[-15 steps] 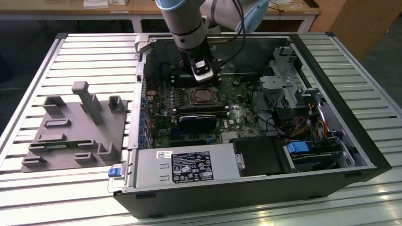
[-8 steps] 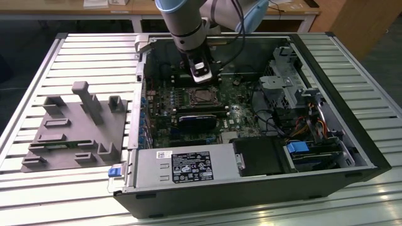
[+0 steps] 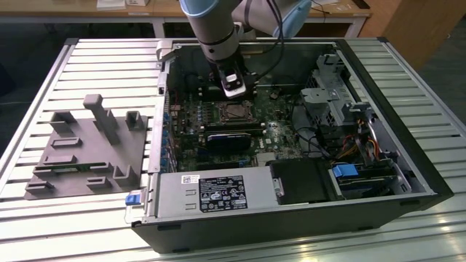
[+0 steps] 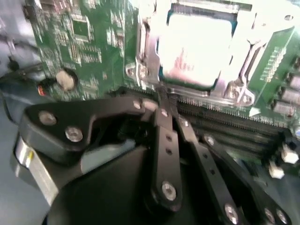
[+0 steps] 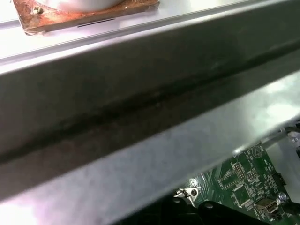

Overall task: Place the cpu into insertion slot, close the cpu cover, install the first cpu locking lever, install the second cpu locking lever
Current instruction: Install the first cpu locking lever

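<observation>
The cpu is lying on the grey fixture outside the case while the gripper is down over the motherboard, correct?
Not quite. The cpu is not on the grey fixture; the second wrist view shows it seated on the motherboard, framed by the cpu cover. The gripper is down over the motherboard, as you said.

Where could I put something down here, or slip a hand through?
Bare slatted table in front of the grey fixture block, and beside the computer case at the exterior view's right. Crowded inside: gripper beside the cpu, cables.
</observation>
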